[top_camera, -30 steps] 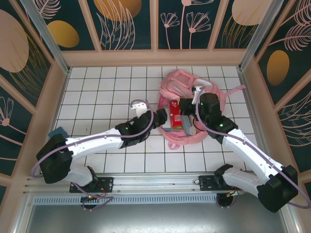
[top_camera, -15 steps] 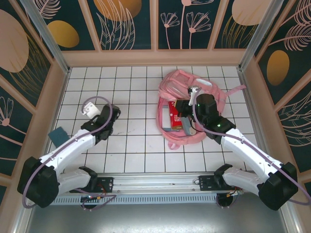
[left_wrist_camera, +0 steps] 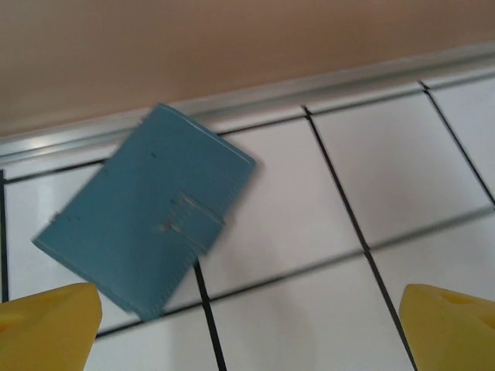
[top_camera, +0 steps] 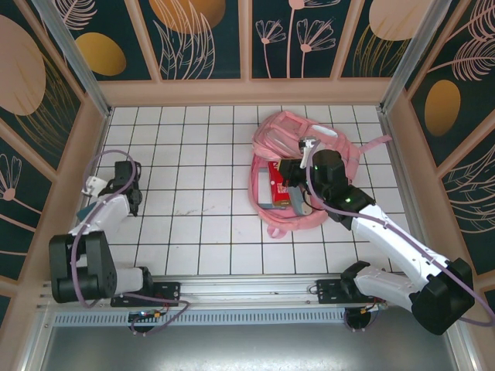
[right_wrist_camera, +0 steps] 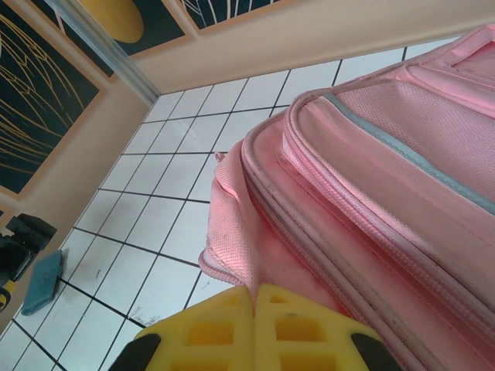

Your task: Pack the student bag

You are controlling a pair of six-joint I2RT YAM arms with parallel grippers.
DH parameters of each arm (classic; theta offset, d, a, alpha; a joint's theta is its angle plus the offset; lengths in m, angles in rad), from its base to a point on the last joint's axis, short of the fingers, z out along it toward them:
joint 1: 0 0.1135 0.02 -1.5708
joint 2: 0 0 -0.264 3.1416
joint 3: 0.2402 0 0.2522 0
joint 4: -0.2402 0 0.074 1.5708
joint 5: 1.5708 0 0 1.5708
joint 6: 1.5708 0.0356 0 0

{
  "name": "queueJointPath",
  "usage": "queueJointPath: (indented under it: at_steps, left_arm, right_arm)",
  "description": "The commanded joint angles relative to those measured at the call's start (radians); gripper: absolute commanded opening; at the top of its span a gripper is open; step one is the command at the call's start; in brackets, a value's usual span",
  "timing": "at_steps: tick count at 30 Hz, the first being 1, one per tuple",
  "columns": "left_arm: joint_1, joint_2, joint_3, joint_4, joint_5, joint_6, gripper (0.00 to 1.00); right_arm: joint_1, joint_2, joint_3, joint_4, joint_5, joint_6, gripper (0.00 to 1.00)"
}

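The pink student bag (top_camera: 288, 130) lies at the back right with its main opening held apart; a red book (top_camera: 277, 180) and a blue-grey item (top_camera: 265, 202) show inside. My right gripper (right_wrist_camera: 254, 308) is shut on the pink fabric edge of the bag (right_wrist_camera: 371, 154), pinching it by the zipper. Far to the left, near the side wall, my left gripper (left_wrist_camera: 247, 336) stands wide open over white tiles with nothing between its yellow fingertips (left_wrist_camera: 46, 328). A flat teal notebook (left_wrist_camera: 147, 224) lies just ahead of it, against the wall's metal rail.
The teal notebook (right_wrist_camera: 42, 282) lies flat by the left wall. Pink bag straps (top_camera: 370, 144) trail toward the right wall. Beige walls (top_camera: 69, 166) enclose the white tiled table (top_camera: 193, 170) on three sides.
My left arm has swung away from the bag to the far left wall and now hangs open over the teal notebook. The right gripper has kept its hold on the bag.
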Motion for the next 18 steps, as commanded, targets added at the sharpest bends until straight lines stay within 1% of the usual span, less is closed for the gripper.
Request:
queueJointPath:
  at_steps: [1, 3, 6, 8, 11, 15, 18]
  left_arm:
    - [0.071, 0.055, 0.06, 0.004, -0.008, -0.003, 0.99]
    - [0.118, 0.075, 0.053, 0.033, 0.042, -0.006, 0.98]
    - [0.195, 0.103, 0.019, 0.095, 0.174, -0.018, 0.99]
    - [0.234, 0.131, 0.019, 0.103, 0.239, -0.026, 0.98]
    - [0.242, 0.169, 0.028, 0.122, 0.296, -0.005, 0.98]
    - [0.244, 0.226, 0.041, 0.157, 0.449, 0.028, 0.98]
    - [0.244, 0.216, 0.018, 0.194, 0.539, 0.031, 0.99]
  right_arm:
    - [0.019, -0.029, 0.0, 0.124, -0.035, -0.008, 0.0]
    - [0.02, -0.033, -0.003, 0.124, -0.029, -0.011, 0.0]
    - [0.018, -0.036, -0.001, 0.117, -0.025, -0.015, 0.0]
    - [0.019, -0.038, -0.001, 0.113, -0.026, -0.017, 0.0]
    - [0.018, -0.044, -0.003, 0.11, -0.018, -0.019, 0.0]
    - [0.018, -0.05, -0.01, 0.112, -0.014, -0.02, 0.0]
    - [0.015, -0.052, -0.012, 0.112, -0.009, -0.023, 0.0]
